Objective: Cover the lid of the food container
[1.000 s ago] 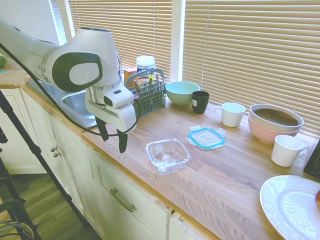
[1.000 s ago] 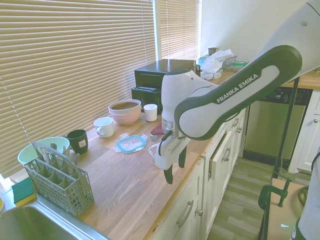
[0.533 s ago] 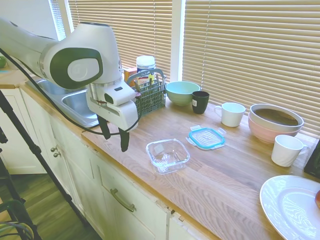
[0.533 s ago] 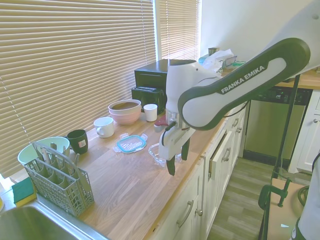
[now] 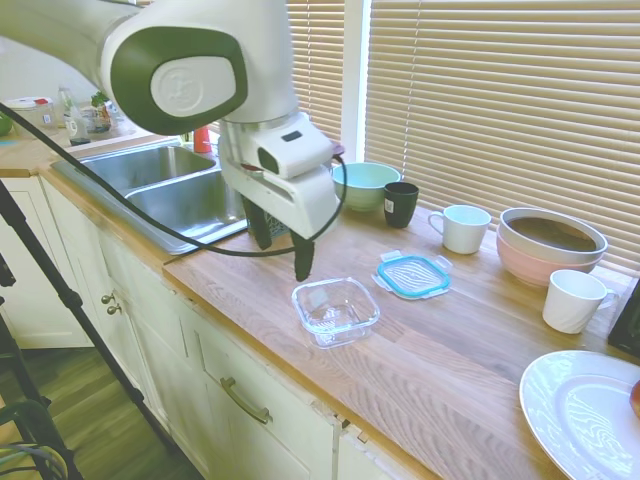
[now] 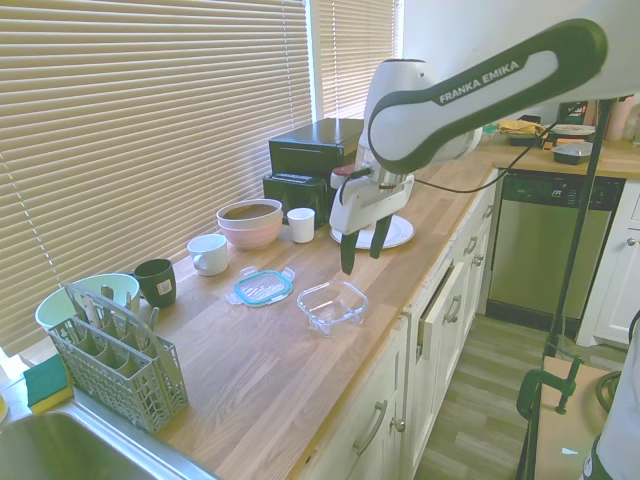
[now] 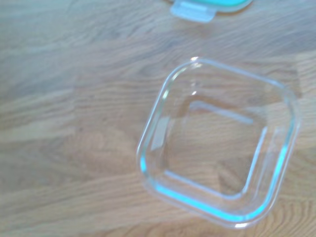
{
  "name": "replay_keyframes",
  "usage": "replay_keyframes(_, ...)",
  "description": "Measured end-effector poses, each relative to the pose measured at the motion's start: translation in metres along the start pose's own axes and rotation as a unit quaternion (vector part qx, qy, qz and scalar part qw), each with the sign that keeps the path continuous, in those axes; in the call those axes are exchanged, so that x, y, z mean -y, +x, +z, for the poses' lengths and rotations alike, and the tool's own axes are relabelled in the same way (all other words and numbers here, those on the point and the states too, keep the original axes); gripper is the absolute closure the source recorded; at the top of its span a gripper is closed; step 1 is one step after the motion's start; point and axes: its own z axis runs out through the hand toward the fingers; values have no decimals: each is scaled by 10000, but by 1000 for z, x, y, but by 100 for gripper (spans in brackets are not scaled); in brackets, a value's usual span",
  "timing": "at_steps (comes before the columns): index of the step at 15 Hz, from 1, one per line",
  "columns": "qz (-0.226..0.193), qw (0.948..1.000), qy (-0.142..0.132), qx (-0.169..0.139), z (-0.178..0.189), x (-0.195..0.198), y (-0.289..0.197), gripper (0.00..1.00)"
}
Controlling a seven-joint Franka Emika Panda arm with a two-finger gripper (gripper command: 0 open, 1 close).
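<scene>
Two task pieces sit apart on your wooden tabletop [image 5: 450, 340]: the empty food container [image 5: 335, 310] near the front edge, the lid [image 5: 413, 275] just behind it. Your jaws [image 5: 285, 245] hover open, holding nothing.

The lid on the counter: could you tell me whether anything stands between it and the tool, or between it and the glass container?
Nothing visible does. The lid lies flat on bare wood beside the food container, apart from it. The tool hangs open above the counter near the container, holding nothing. The mugs and bowls stand farther back.
</scene>
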Motion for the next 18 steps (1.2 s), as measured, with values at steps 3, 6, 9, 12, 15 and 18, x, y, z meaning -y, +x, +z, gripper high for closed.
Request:
replay_keyframes(3, 288, 9992, 198, 174, 9, 10, 44, 0)
replay_keyframes(6, 514, 9980, 288, 235, 19, 26, 79, 0)
replay_keyframes(9, 708, 9965, 336, 290, 33, 43, 111, 0)
replay_keyframes(12, 944, 9942, 338, 396, 57, 51, 141, 0)
replay_keyframes(15, 1120, 9917, 386, 497, 83, 60, 162, 0)
replay_keyframes(18, 1237, 9899, 429, 540, 103, 70, 181, 0)
